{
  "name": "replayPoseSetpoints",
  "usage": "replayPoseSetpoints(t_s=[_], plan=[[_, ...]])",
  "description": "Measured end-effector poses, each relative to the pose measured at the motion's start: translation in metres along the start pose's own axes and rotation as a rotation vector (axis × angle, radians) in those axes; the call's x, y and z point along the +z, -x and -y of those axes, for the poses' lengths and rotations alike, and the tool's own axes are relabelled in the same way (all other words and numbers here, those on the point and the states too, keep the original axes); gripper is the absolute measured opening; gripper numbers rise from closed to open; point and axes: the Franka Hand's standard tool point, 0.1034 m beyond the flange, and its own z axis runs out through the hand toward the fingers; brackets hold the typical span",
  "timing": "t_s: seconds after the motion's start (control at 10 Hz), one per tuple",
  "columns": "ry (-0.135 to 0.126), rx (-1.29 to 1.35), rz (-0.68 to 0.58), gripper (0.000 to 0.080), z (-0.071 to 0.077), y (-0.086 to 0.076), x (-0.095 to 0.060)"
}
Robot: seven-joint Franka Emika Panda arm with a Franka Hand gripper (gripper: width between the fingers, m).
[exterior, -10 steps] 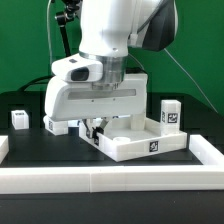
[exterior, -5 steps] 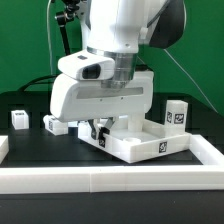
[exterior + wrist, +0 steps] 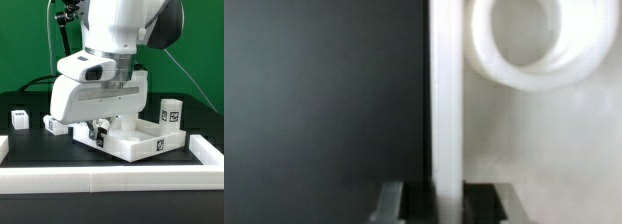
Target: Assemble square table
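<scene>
Square table slab [image 3: 140, 143] sits on the black desk [image 3: 28, 142], its raised rim [image 3: 446, 100] pinched between the closed fingers [image 3: 397, 204]. The arm [image 3: 115, 40] points straight down. Three block legs [image 3: 20, 118] [image 3: 52, 125] [image 3: 172, 113] stand apart from the fingers; the border wall [image 3: 110, 178] lies nearer the camera.

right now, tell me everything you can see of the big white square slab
The large white plastic square slab sits on the black tabletop, one corner toward the exterior camera. It looks smooth and matte, with a raised rim and a black-and-white tag on one outer wall. The wrist view shows a round raised ring inside it. The fingers pinch its rim, one on each side.
</scene>
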Motion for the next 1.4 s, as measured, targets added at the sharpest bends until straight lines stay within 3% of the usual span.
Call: replayPoseSetpoints(t_s=[0.2, 0.7, 1.1, 1.4], plan=[[0.016, -0.129, -0.003, 0.0062, -0.006, -0.011, -0.005], [0.079, -0.458, 0.027, 0.0062, -0.02, -0.063, -0.018], [0.089, -0.654, 0.064, 0.0062, -0.026, -0.055, -0.015], [0.108, -0.708, 0.069, 0.0062, -0.03, -0.09, -0.026]])
